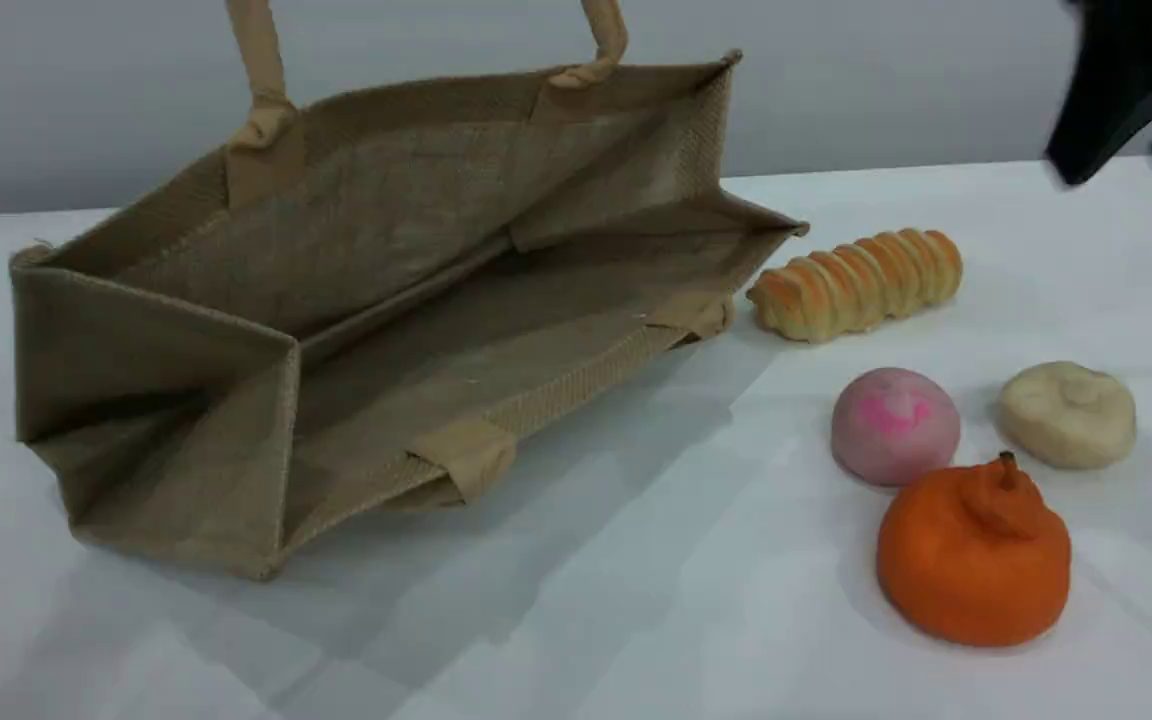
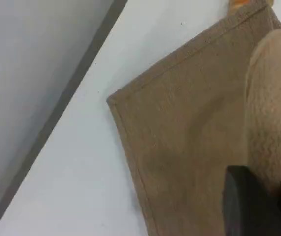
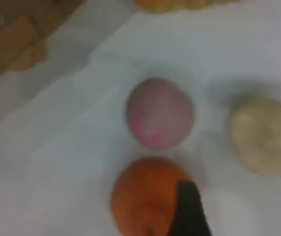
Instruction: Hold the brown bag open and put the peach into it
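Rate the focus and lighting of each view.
Scene view: sharp, soft even light, the brown bag throws a faint shadow on the table toward the camera. Left wrist view: the bag's handle, close to the lens, is soft. Right wrist view: blurred all over, the peach fuzzy-edged.

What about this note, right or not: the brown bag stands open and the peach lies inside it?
Not right. The brown bag stands open, but the peach lies outside it on the table, as the scene view shows.
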Motion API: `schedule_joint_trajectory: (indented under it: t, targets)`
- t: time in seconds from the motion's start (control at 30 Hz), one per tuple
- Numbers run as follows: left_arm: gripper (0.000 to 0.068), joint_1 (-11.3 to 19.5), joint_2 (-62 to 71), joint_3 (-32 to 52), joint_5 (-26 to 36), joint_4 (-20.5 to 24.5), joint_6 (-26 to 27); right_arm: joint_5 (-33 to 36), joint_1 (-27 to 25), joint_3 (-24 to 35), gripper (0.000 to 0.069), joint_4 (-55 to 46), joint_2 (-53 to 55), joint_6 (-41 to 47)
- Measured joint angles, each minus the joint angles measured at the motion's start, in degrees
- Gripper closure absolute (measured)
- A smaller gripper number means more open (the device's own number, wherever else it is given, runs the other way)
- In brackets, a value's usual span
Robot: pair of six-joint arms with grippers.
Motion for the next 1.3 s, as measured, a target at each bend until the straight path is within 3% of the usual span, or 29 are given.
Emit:
schedule_joint_trajectory:
  t: [0.43,0.63,1.1,1.3]
  targets:
    - [0.0591,0.0,0.0,0.0,0.0,-0.06,0.0,-10.12,1.12,-1.32,0.0267,3.59,15.94,-1.14]
    - [0.0591,0.0,0.0,0.0,0.0,-0.1,-0.05,-9.43,1.12,-4.55,0.0267,5.6,18.26,-2.05]
    - [0.0591,0.0,0.0,0.0,0.0,-0.04,-0.05,-10.58,1.21,-4.62,0.0267,16.14,25.52,-11.86]
    - [0.0591,0.0,0.0,0.0,0.0,0.0,-0.05,-10.53,3.88,-4.62,0.0267,19.06,26.73,-14.46]
